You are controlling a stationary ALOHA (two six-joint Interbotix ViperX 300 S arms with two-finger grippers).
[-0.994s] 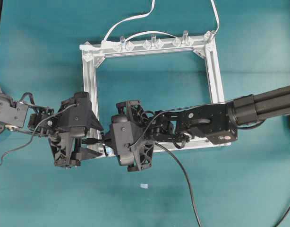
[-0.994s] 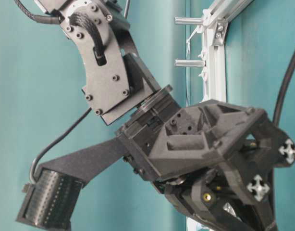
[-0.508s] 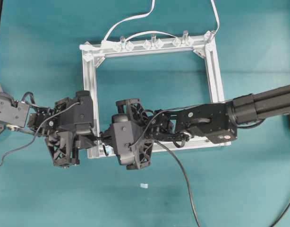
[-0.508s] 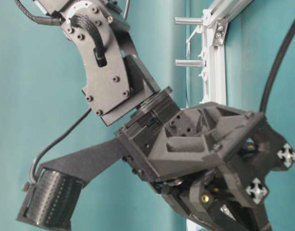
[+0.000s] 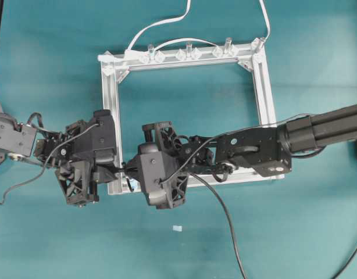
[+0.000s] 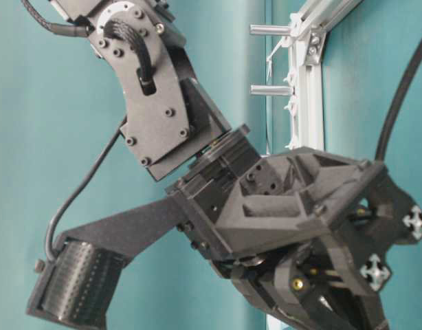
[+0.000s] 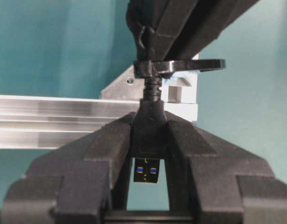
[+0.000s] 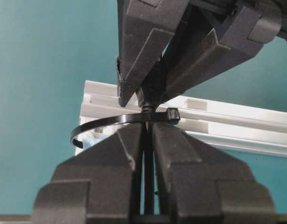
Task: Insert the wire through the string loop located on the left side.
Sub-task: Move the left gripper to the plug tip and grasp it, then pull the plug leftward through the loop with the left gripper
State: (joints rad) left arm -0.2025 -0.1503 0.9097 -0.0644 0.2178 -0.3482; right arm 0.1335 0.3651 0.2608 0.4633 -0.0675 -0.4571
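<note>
The wire (image 5: 225, 215) is a thin black cable running from the lower right up to the frame's lower-left corner. In the left wrist view my left gripper (image 7: 149, 122) is shut on its black plug (image 7: 148, 135), whose tip (image 7: 147, 171) points back between the fingers. The string loop (image 7: 181, 66), with its pale blue tab (image 7: 174, 80), lies just beyond the plug's ribbed neck. In the right wrist view my right gripper (image 8: 148, 128) is shut on the wire (image 8: 148, 182), and the string loop (image 8: 120, 122) crosses right above its fingertips. Overhead, the left gripper (image 5: 111, 172) and right gripper (image 5: 129, 172) almost meet.
A square aluminium frame (image 5: 184, 64) lies on the teal table, with clear clips and a white cable (image 5: 161, 23) along its far rail. A small white scrap (image 5: 177, 228) lies in front of it. The frame's rail (image 6: 307, 103) rises behind the arm at table level.
My left gripper, open a second ago, has shut on the plug and shifted slightly left against the frame. The right gripper has kept its hold on the wire.
</note>
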